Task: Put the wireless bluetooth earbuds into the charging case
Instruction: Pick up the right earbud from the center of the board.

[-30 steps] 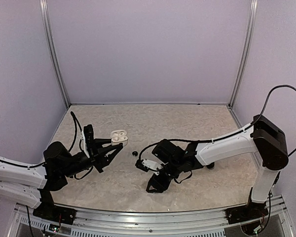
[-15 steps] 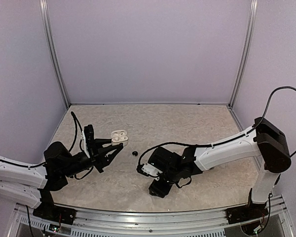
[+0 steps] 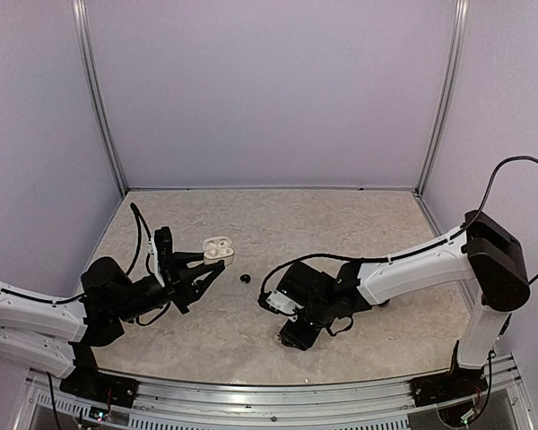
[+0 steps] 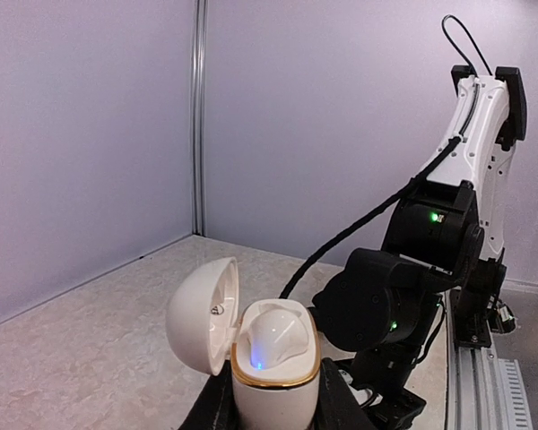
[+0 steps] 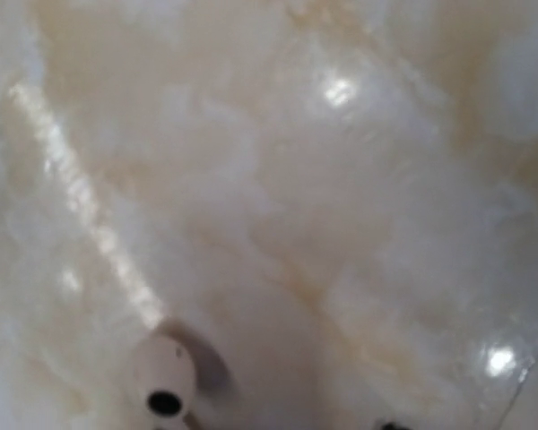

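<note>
The marbled table (image 3: pixel 251 215) has the right arm (image 3: pixel 412 264) reaching low across it, its right gripper (image 3: pixel 293 336) pointed down close to the surface; those jaws are apart. The left gripper (image 4: pixel 273 408) is clamped on the white charging case (image 4: pixel 273 358), held upright off the table and flipped open. One black earbud (image 3: pixel 245 279) lies on the table between the two grippers, touched by neither.

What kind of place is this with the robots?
Most likely a robot test booth in a lab, not a home. Plain lilac walls on metal posts box in one marble-look table, and a left arm and right arm are bolted to a rail at its edge.
</note>
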You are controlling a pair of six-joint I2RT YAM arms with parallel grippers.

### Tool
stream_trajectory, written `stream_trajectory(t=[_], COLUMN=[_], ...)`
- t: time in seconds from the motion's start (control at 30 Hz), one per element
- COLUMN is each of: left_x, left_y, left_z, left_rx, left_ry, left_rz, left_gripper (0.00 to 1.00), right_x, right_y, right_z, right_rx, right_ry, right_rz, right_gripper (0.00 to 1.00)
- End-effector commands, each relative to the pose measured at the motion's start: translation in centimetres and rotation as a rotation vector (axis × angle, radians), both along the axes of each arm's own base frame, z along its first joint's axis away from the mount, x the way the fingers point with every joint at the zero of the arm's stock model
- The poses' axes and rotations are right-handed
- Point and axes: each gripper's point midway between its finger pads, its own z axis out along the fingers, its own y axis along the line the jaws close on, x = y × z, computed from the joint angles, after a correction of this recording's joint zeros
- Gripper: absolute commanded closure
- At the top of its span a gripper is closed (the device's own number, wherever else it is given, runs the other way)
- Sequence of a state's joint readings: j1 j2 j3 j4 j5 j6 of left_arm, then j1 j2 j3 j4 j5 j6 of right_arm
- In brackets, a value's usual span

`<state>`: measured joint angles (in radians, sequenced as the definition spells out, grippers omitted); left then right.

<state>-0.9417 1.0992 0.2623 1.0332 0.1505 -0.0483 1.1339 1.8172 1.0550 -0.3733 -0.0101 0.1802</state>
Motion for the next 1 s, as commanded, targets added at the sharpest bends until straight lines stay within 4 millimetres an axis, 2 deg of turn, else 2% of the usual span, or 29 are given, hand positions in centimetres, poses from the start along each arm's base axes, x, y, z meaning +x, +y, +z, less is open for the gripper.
stream_trajectory(t=[0.0,0.13,0.33,0.63,0.97], left_x=[0.1,0.5,0.7,0.6,0.3], left_y=[0.3,0.8,1.7,2.3,2.7], left_z=[1.0,1.4,1.7,1.9,1.6], left_rx=[-0.032,-0.056,-0.076,-0.086,-0.09], left_ry=[-0.035,-0.009,0.002,-0.007,-0.007], left_rz=[0.004,0.01,0.031,0.043,0.047], left_gripper=[0.92,0.92,0.92,0.92,0.92], right_x=[-1.3,-1.7,-2.0,-1.8,-1.9], right_y=[-0.8,0.3,2.1,2.5,2.9], right_z=[0.3,1.5,2.4,0.5,0.0], right_rx=[-0.019,-0.017,-0.022,-0.169,-0.232], right_ry=[0.028,0.048,0.11,0.144,0.158], right_rz=[0.108,0.191,0.211,0.214,0.27], right_gripper=[0.49,0.51,0.53,0.57,0.65])
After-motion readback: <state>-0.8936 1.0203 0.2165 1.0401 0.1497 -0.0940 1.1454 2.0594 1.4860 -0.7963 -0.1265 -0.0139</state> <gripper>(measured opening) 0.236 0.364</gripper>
